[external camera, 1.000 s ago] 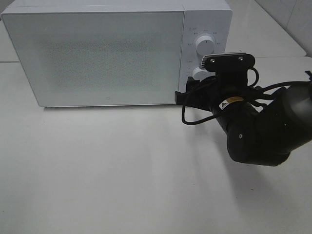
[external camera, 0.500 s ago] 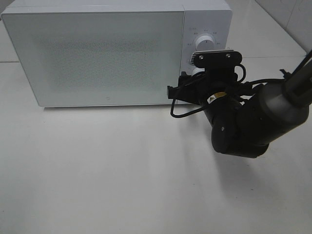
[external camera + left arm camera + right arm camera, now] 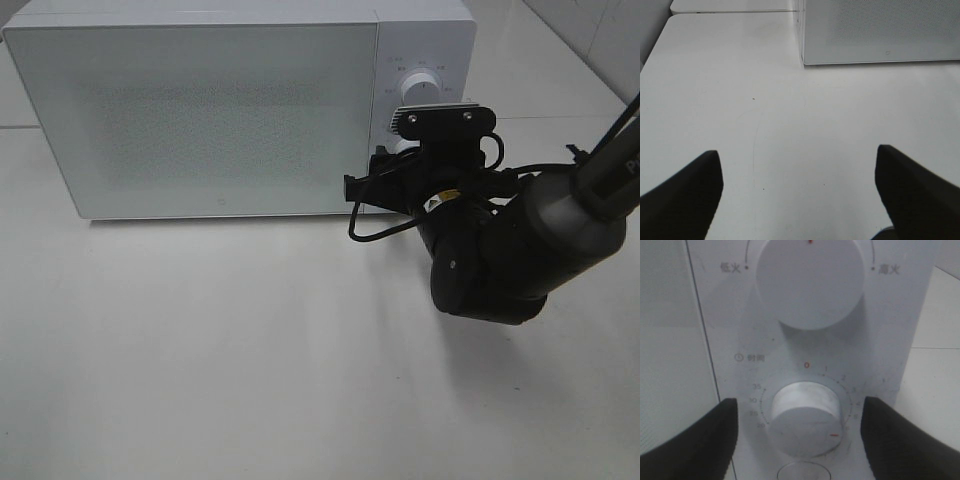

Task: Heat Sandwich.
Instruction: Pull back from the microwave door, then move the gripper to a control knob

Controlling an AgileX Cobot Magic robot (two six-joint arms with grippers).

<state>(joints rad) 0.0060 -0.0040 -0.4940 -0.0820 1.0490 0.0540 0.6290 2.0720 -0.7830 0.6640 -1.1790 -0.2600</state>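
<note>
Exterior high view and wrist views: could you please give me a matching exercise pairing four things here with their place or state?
Things:
1. microwave door
2. upper knob
3. lower knob
4. left gripper

Place or state:
A. open above the bare table
B. shut
C. between the open fingers of the right gripper
D. red mark at its top

Pairs: 1-B, 2-D, 3-C, 4-A

Microwave (image 3: 200, 110) close before right gripper (image 3: 797, 410); tabletop (image 3: 200, 350) open.
</note>
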